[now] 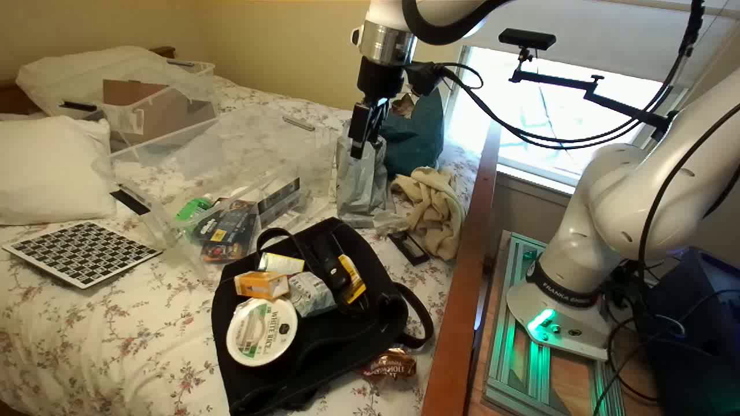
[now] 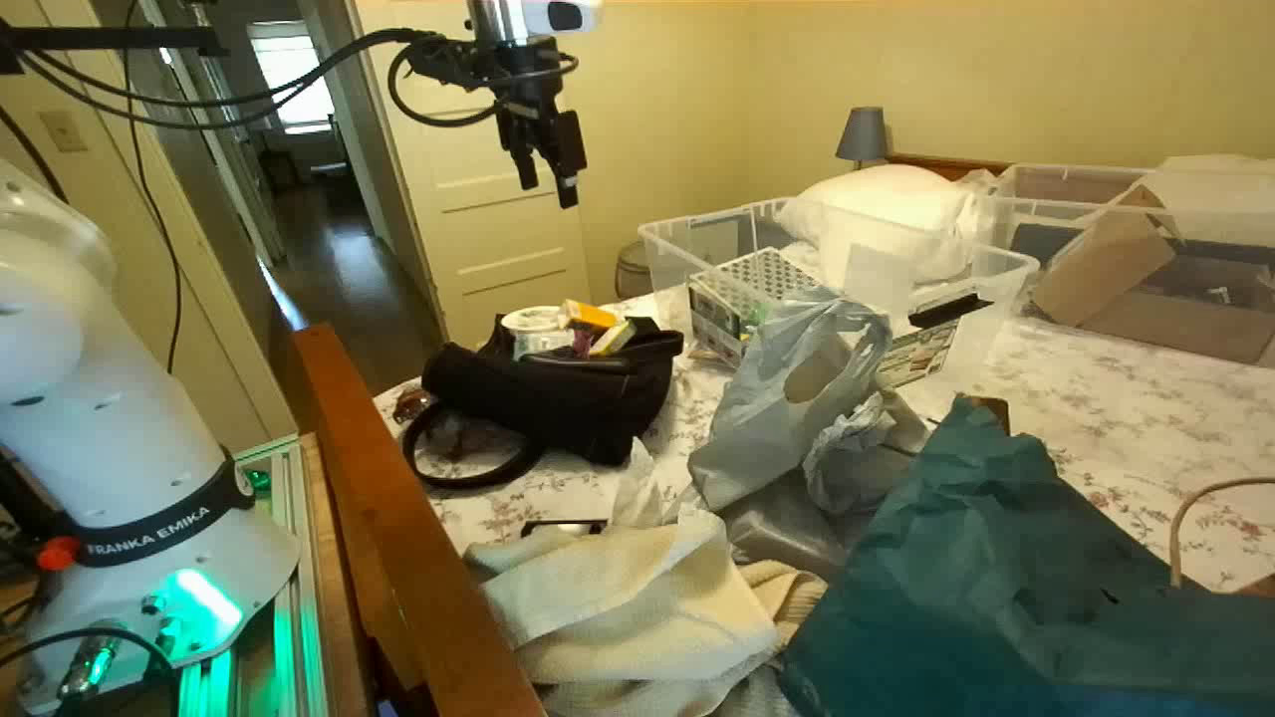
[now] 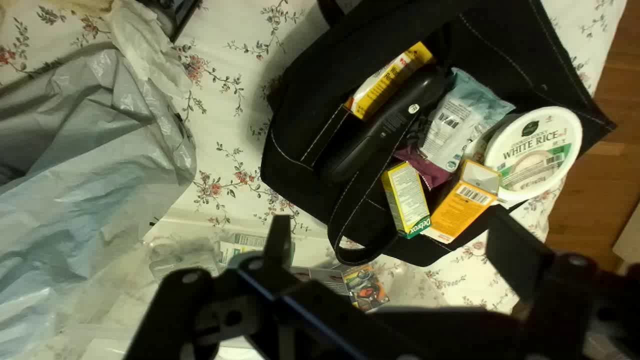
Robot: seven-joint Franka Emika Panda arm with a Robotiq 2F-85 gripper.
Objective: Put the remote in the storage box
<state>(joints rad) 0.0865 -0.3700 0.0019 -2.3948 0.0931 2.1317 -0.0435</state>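
A black elongated bar with a small white sticker, which looks like the remote (image 1: 328,254), lies on the black bag (image 1: 364,294). In the wrist view the remote (image 3: 377,127) lies beside a yellow packet. I cannot pick it out in the remaining exterior view. The storage box (image 1: 162,115), translucent with brown cardboard inside, stands at the far left. It also shows in an exterior view (image 2: 1175,324) at the right. My gripper (image 1: 368,144) hangs high above the bed, also seen in an exterior view (image 2: 548,192). In the wrist view its fingers (image 3: 390,220) are apart with nothing between them.
A clear box (image 2: 797,214) with packaged goods stands beside the black bag. A grey plastic bag (image 2: 797,398), a green bag (image 2: 1006,558) and a cream cloth (image 2: 628,607) lie nearby. A checkered board (image 1: 84,254) and pillows are at the left. A wooden rail (image 1: 462,289) edges the bed.
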